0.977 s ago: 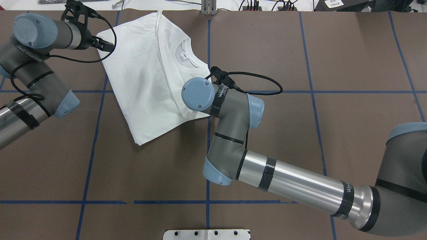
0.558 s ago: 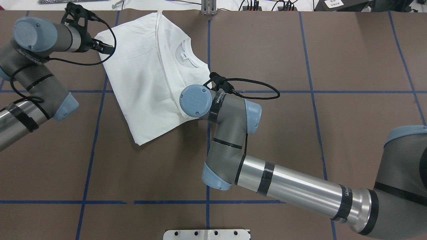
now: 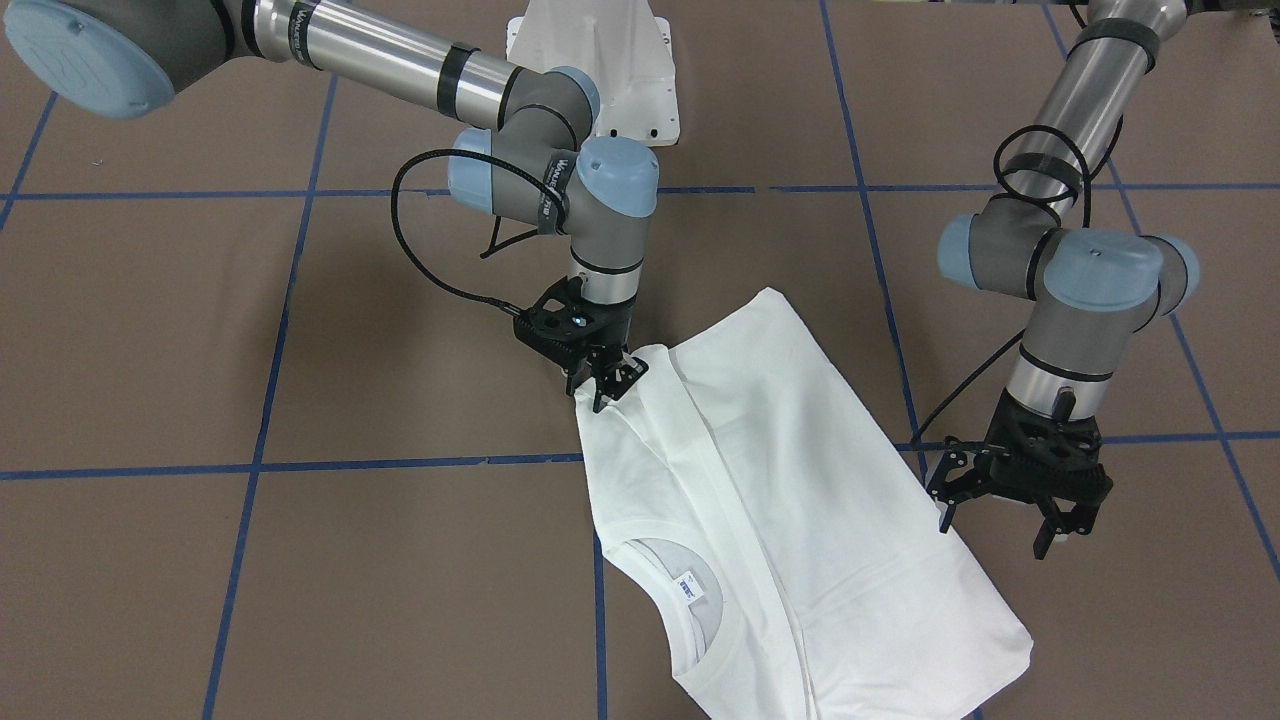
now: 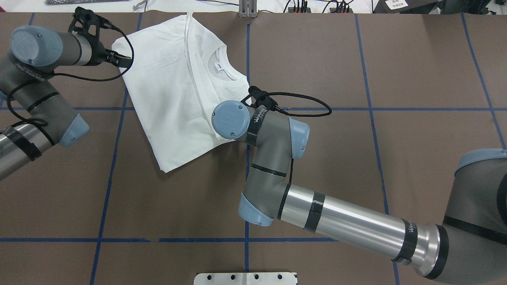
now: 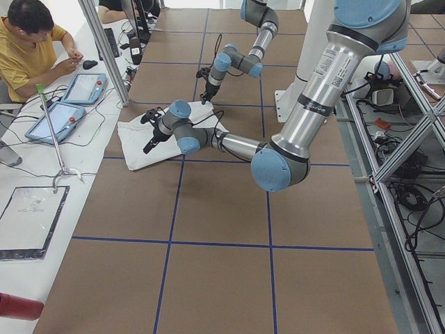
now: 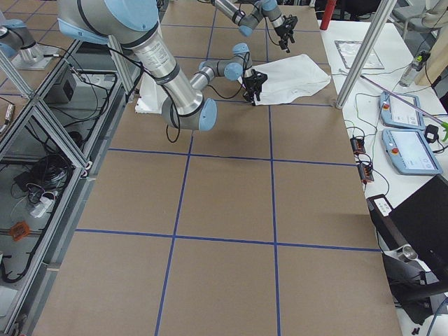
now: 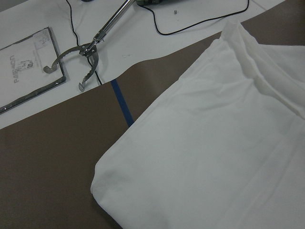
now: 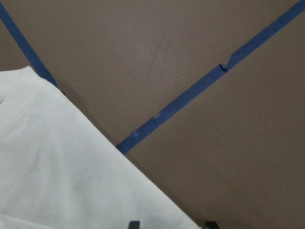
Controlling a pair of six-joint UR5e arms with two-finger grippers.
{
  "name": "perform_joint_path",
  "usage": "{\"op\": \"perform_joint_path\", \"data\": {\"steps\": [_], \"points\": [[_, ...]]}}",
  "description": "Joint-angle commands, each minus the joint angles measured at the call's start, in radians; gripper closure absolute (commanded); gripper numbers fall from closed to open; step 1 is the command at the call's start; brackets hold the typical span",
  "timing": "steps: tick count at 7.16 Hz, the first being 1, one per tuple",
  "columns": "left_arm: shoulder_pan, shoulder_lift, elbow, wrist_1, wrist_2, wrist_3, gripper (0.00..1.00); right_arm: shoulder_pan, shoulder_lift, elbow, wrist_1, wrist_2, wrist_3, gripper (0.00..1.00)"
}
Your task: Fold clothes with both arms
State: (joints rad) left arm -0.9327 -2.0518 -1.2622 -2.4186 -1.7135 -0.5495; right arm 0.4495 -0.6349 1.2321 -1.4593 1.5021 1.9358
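The white T-shirt (image 4: pixel 170 91) lies folded into a long rectangle on the brown table, neck and label (image 3: pixel 686 583) facing up. My right gripper (image 3: pixel 603 385) points down at the shoulder corner beside the neck. In the right wrist view its fingertips (image 8: pixel 134 224) stand slightly apart over the shirt's (image 8: pixel 62 167) edge, and it is closing. The overhead view hides it under the wrist. My left gripper (image 3: pixel 995 535) hangs open just off the shirt's (image 3: pixel 800 500) long edge, touching nothing, and sits beside the far left corner in the overhead view (image 4: pixel 121 59). The left wrist view shows that corner (image 7: pixel 214 157).
The white pedestal base (image 4: pixel 245 278) sits at the table's near edge between the arms. Blue tape lines (image 4: pixel 107 174) grid the brown surface. Beyond the far edge are cables and a metal tool (image 7: pixel 81 52). A seated person (image 5: pixel 35 42) and teach pendants (image 5: pixel 59 118) are at a side bench.
My left gripper has drawn back leftward off the shirt's far corner. The right wrist has shifted a little toward the robot and to the left. The shirt lies unchanged.
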Motion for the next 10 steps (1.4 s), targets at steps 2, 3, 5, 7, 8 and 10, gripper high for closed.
{"op": "perform_joint_path", "data": {"steps": [2, 3, 5, 7, 8, 10], "points": [[0.0, 0.005, 0.0, -0.017, 0.002, -0.001, 0.0, 0.001, 0.004, 0.009, -0.015, 0.001, -0.006, 1.0], [0.0, 0.005, 0.0, -0.017, 0.002, -0.001, 0.0, 0.003, -0.012, 0.068, -0.067, 0.007, -0.018, 1.0], [0.015, 0.005, -0.006, -0.019, 0.0, -0.035, 0.0, 0.003, -0.215, 0.366, -0.165, 0.009, -0.053, 1.0], [0.017, 0.007, -0.015, -0.017, -0.049, -0.044, 0.0, -0.093, -0.386, 0.661, -0.312, -0.028, -0.052, 1.0], [0.017, 0.006, -0.019, -0.017, -0.057, -0.052, 0.0, -0.156, -0.44, 0.744, -0.332, -0.098, -0.048, 1.0], [0.017, 0.005, -0.043, -0.016, -0.101, -0.056, 0.0, -0.266, -0.459, 0.809, -0.402, -0.159, 0.009, 1.0]]}}
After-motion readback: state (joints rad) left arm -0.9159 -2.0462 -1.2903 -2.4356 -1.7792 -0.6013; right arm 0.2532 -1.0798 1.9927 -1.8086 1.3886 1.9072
